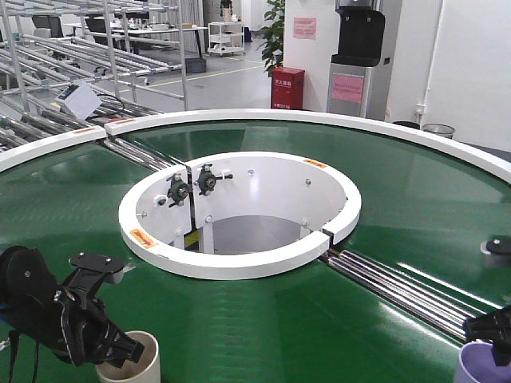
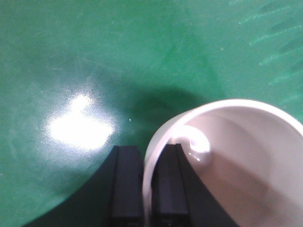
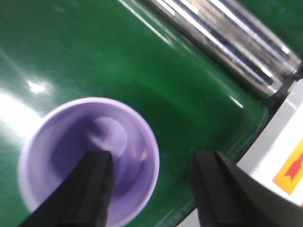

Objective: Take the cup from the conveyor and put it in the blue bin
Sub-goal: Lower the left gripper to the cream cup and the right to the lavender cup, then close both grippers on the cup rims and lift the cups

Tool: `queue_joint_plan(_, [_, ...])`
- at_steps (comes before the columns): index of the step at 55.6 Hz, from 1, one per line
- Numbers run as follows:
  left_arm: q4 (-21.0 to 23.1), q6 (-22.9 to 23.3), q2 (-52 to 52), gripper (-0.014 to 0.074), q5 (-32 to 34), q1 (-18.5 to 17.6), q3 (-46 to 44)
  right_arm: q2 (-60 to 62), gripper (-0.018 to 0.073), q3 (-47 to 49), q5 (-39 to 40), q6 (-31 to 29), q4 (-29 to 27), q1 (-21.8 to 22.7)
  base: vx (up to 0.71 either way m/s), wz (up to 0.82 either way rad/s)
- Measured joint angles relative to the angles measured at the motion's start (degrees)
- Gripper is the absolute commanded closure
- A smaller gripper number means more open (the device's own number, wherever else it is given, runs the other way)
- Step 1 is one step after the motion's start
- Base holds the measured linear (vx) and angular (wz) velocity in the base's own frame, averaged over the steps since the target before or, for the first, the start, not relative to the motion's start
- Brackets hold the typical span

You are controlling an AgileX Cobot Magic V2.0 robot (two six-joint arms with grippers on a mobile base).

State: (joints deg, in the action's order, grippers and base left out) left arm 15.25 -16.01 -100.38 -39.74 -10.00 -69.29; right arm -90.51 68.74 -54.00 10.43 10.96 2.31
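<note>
At the near left edge of the green surface (image 1: pixel 279 319), the left arm's fingers (image 2: pixel 127 189) stand narrow and pinch the wall of a white cup (image 1: pixel 150 363). One finger is inside the rim and one outside, with the thin wall between them. At the near right, the right arm's fingers (image 3: pixel 97 189) are spread wide above a purple cup (image 3: pixel 113 137), one over its mouth and one outside it, holding nothing. Both cups are upright, mouths up; the white cup's base is cut off from view. No blue bin shows. The cups look light, smooth and thin-walled, so they should lift easily but could buckle or slip under a hard squeeze. A gentle pinch on the rim wall, as on the left, seems the sound hold.
</note>
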Motion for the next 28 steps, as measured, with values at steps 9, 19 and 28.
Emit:
queue_joint_plan(9, [0.0,0.0,0.0,0.0604,0.0,0.0,0.0,-4.0,0.0125,0.0,2.1,-0.9,-0.9,2.9,0.00,0.00])
queue_joint_plan(19, [0.0,-0.1,0.0,0.0604,0.2,0.0,0.0,-6.4,0.0157,0.0,4.0,-5.3,-7.1,5.7,0.00,0.00])
queue_joint_plan(28, [0.0,-0.1,0.0,0.0604,0.9,0.0,0.0,-8.2,0.0184,0.2,5.0,-9.0,-12.3,5.9,0.00,0.00])
